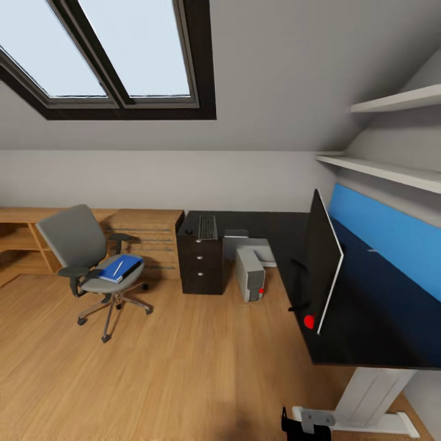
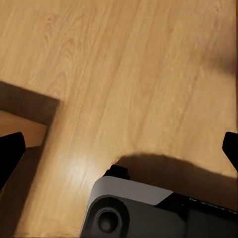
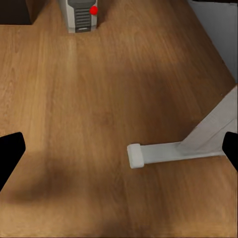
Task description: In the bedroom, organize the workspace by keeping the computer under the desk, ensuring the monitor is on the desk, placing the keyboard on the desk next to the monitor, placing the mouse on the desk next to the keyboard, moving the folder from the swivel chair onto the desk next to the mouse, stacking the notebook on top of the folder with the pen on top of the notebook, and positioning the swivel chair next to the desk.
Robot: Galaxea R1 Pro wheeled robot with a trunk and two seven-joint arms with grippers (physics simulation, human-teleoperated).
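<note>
A grey swivel chair stands on the wood floor at the left, away from the desk, with a blue folder on its seat; a thin white strip lies on the folder. The black L-shaped desk runs along the right wall. The monitor stands on it, seen edge-on. A keyboard lies on the desk's far end with a small dark mouse beside it. The grey computer tower stands under the desk. My left gripper and right gripper are open over bare floor.
A dark drawer unit stands under the keyboard end. Low wooden cabinets line the back wall. The desk's white leg and foot are close by my right gripper. White shelves hang above the desk. My base shows under the left gripper.
</note>
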